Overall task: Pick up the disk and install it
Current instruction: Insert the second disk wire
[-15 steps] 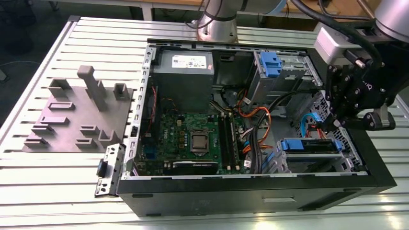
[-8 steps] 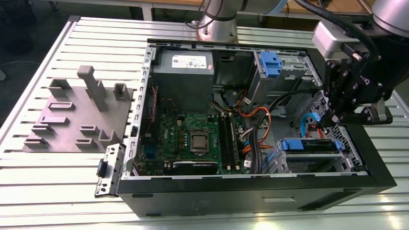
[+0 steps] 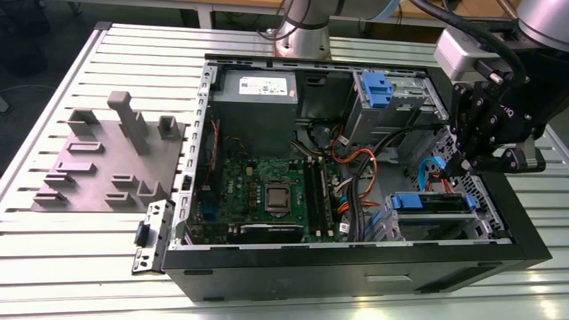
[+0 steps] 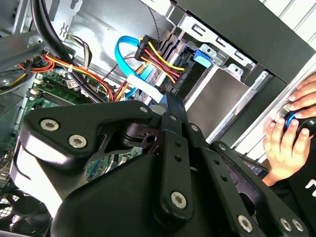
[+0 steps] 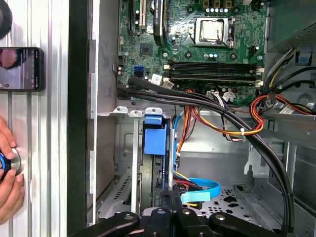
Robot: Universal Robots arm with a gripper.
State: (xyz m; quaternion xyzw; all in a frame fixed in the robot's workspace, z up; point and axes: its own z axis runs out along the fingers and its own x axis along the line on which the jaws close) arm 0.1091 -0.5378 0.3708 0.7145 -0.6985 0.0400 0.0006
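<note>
Pincer [image 3: 464,162] hangs over the open computer case's [image 3: 266,267] drive cage, its jaws shut, with the disk [image 3: 430,203] already lying in the lower bay, so I judge the install nearly finished, needing only a gentle seating check.

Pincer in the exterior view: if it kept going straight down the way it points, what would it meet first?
Probably the blue-framed disk in the drive bay directly below the pincer, or the cables plugged in beside it; depth is unclear.
</note>
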